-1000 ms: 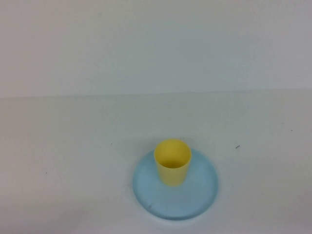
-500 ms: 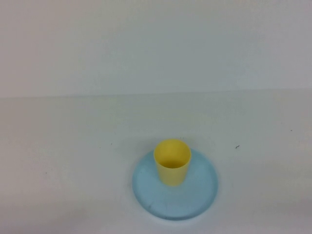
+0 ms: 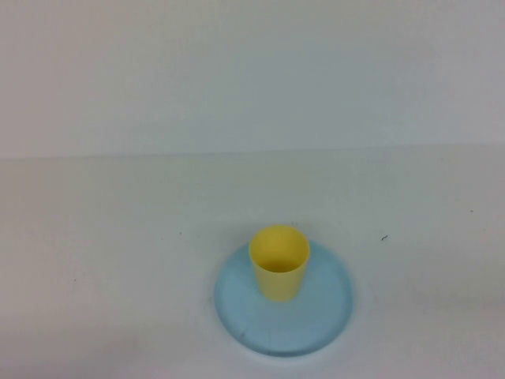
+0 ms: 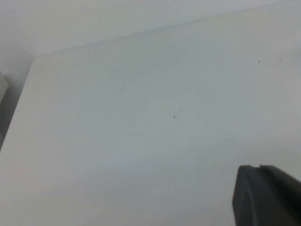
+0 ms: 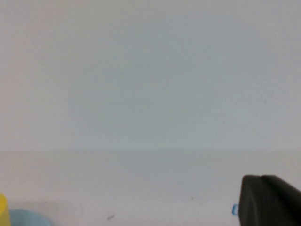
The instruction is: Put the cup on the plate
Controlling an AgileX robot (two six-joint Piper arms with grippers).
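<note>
The yellow cup (image 3: 278, 262) stands upright on the light blue plate (image 3: 316, 324), slightly toward the plate's far side, near the table's front edge in the high view. Neither gripper shows in the high view. In the right wrist view a sliver of the cup (image 5: 2, 211) and the plate (image 5: 23, 218) shows at the frame's edge, well away from my right gripper (image 5: 261, 177), which appears as one dark block, shut and empty. My left gripper (image 4: 260, 166) is also one dark block, shut and empty, over bare white table with neither cup nor plate in its view.
The white table (image 3: 118, 237) meets a white wall at the back. A few small dark specks (image 3: 384, 237) lie on the surface. A small blue mark (image 5: 234, 209) sits beside the right gripper. The table's corner edge (image 4: 33, 59) shows in the left wrist view.
</note>
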